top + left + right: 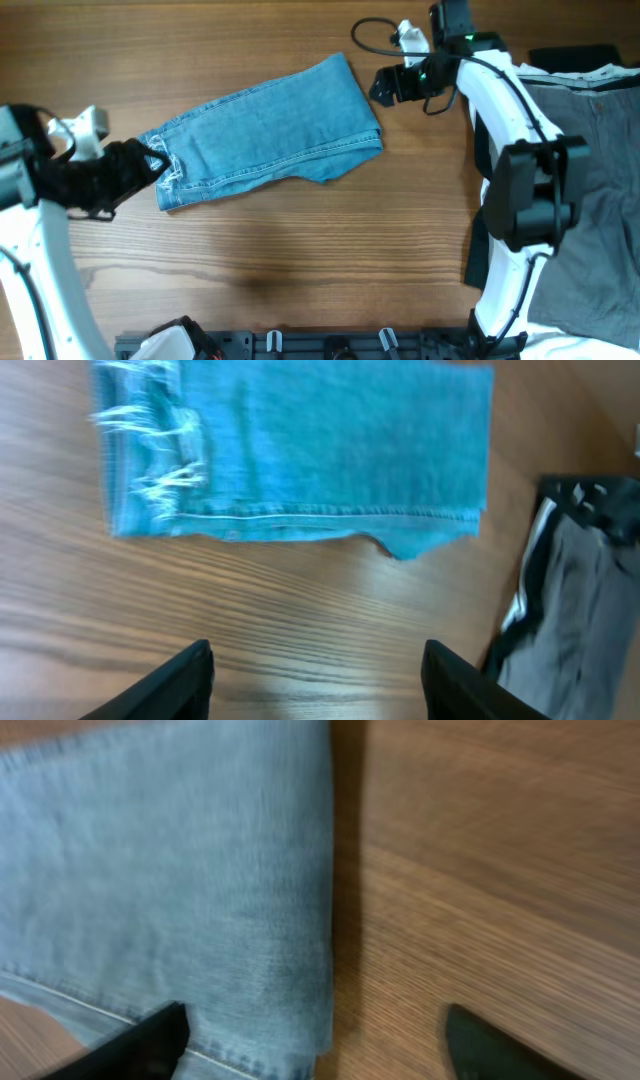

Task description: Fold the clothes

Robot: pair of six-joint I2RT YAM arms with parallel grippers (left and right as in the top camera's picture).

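Note:
The light blue denim jeans lie folded in half on the wooden table, frayed hems at the left end, fold edge at the right. My left gripper is open and empty just left of the frayed hems; in the left wrist view the jeans lie ahead of its open fingers. My right gripper is open and empty just right of the fold edge; in the right wrist view the jeans fill the left half and the fingers straddle the fold edge.
A pile of grey clothing lies at the right side of the table, also visible in the left wrist view. A black rail with hooks runs along the front edge.

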